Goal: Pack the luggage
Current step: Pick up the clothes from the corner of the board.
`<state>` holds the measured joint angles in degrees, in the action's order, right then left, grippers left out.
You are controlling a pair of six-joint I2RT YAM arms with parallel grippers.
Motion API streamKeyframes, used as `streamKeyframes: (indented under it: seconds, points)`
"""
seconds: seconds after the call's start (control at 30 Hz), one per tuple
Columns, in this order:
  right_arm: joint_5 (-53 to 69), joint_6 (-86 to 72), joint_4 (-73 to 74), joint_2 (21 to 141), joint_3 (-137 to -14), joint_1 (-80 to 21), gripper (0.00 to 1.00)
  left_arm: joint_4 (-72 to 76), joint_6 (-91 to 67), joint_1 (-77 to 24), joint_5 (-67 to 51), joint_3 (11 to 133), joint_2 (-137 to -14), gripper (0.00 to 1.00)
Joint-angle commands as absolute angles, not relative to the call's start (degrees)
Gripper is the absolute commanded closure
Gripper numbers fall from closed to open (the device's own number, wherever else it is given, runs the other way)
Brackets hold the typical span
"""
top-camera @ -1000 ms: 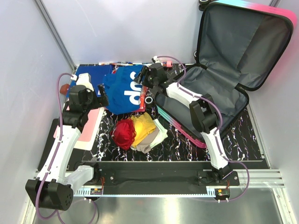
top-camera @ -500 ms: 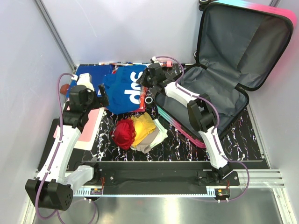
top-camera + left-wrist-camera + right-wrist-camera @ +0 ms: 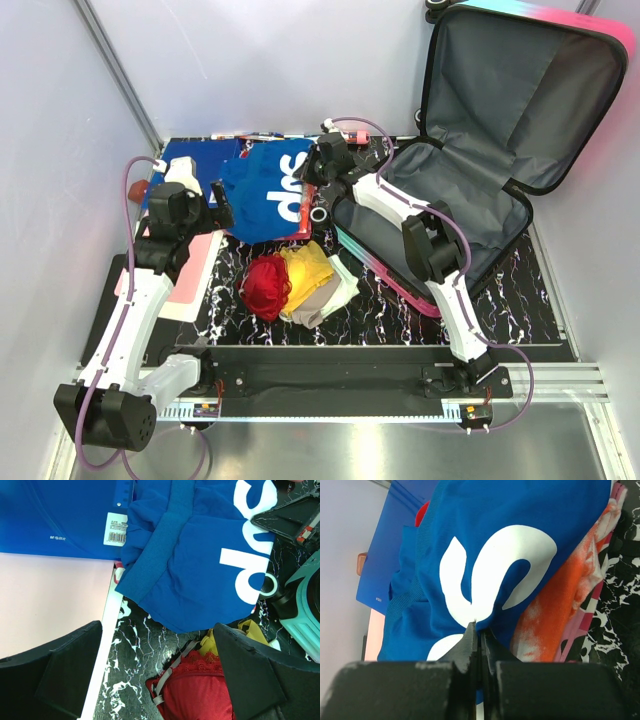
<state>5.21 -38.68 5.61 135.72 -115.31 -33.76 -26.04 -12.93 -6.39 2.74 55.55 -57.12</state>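
Suitcase: lying open at the far right of the table, grey lining showing, lid leaning up against the back corner, pink-and-teal edge facing the arms. Right gripper: reaching across the suitcase's near left corner, jaws pressing together on a fold of the blue shirt, right at the white lettering. Shirt: lying crumpled just left of the suitcase, partly covering an orange-and-pink garment and overlapping the blue folder beside it. Left gripper: hovering over the shirt's left edge, jaws spreading wide, holding nothing. Pink sheet: lying flat at the table's left, touching the folder's near side. Pile of clothes near the table's middle: red lace piece sitting against a yellow one, with beige and pale green cloth bunching underneath.
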Motion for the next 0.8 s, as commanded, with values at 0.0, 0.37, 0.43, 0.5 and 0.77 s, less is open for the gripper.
streamKeyframes:
  seconds: [0.0, 0.37, 0.43, 0.5, 0.77]
  points:
    - [2.03, -37.00, 4.48, 127.37, -114.35, -34.45, 1.00, -23.99, -12.39, -6.68, 1.93, 55.46, -57.13, 0.01]
    - [-4.57, -34.89, 4.48, 117.78, -106.00, -34.37, 1.00, -23.99, -12.30, -6.68, 2.02, 55.28, -57.13, 0.01]
    - [-5.01, -34.72, 4.57, 116.72, -104.51, -34.19, 1.00, -23.91, -12.30, -6.68, 2.02, 55.28, -57.13, 0.01]
    - [-5.36, -34.54, 4.48, 115.06, -102.66, -33.75, 1.00, -23.99, -12.30, -6.68, 2.02, 55.28, -57.04, 0.01]
    - [-6.59, -32.96, 4.75, 108.11, -95.90, -31.56, 1.00, -23.99, -12.39, -6.68, 1.85, 55.37, -56.95, 0.01]
